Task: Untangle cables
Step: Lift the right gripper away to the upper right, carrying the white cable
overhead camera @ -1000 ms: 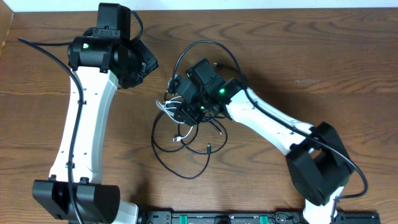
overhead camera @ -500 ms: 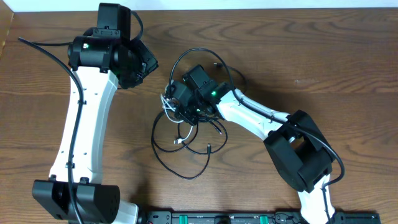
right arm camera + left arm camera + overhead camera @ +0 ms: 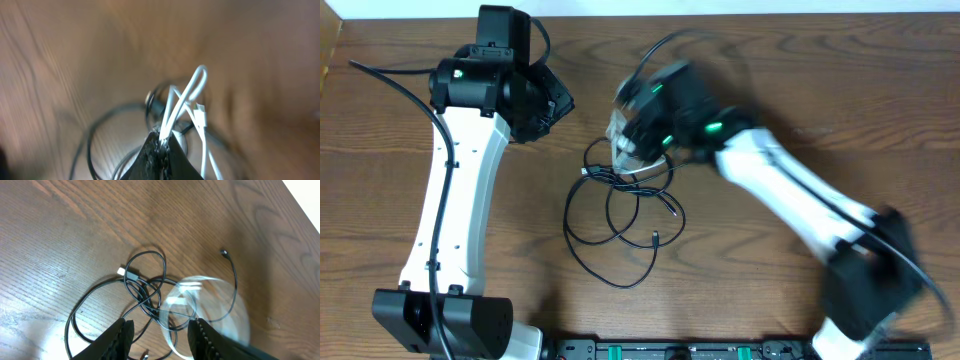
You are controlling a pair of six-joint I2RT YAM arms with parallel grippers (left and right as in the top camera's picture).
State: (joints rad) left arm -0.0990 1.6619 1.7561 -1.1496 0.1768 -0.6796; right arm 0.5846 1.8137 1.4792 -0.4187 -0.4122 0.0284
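Desk (image 3: 820,60) of dark brown wood carries everything. On its left side stands the left arm (image 3: 460,200), and the left fingers (image 3: 120,336) are spread apart with nothing between them, hovering above the tangle. Reaching in from the lower right, the right arm (image 3: 790,190) shows only as a blur. The right fingers (image 3: 160,155) are clenched on the white cable (image 3: 182,100), whose loops stick out from their tips above the desk. The black cables (image 3: 615,225) lie in loose overlapping loops on the middle of the desk, between the two arms and just below the right fingers. A small plug (image 3: 656,238) lies among the lower loops.
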